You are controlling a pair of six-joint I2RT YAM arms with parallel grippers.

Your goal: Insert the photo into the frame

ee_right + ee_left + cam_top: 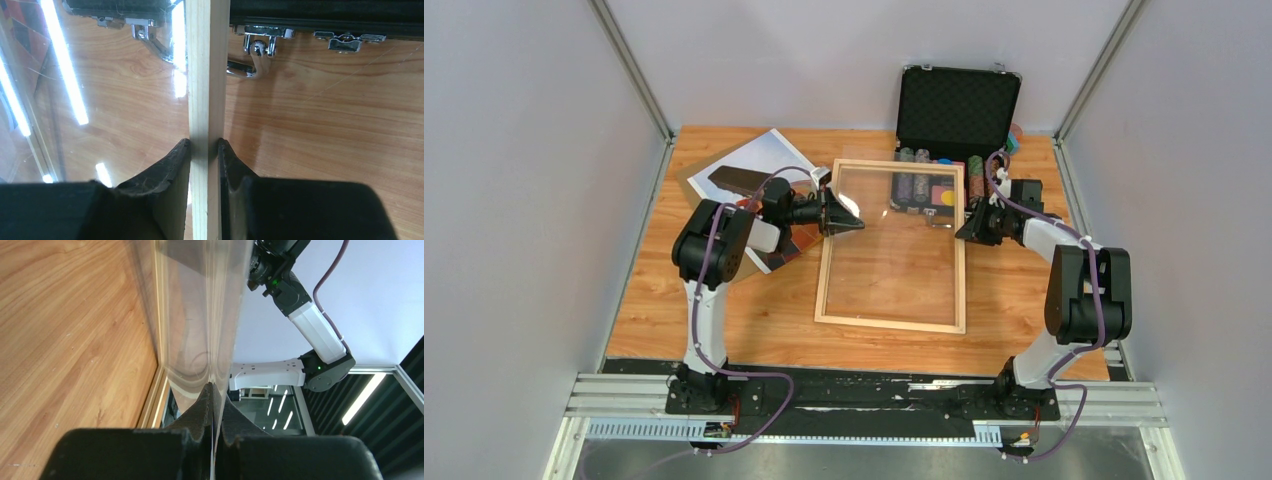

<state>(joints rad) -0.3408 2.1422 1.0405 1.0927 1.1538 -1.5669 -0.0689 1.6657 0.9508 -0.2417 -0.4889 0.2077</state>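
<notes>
Frame look: the frame (889, 323) is a thin light-wood rectangle with a clear pane; the wood surface below shows through it.
Frame place: just in front of the black case (957, 105), long sides running away from it, far rail overlapping the case's front edge.
Photo look: the photo (769, 155) is a pale print with dark and reddish patches, partly hidden.
Photo place: flat, turned askew, left of the case and nearer.

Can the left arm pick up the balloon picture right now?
Probably not yet. The left hand is shut on the clear pane, so it's busy. The picture lies close beside that arm.
</notes>
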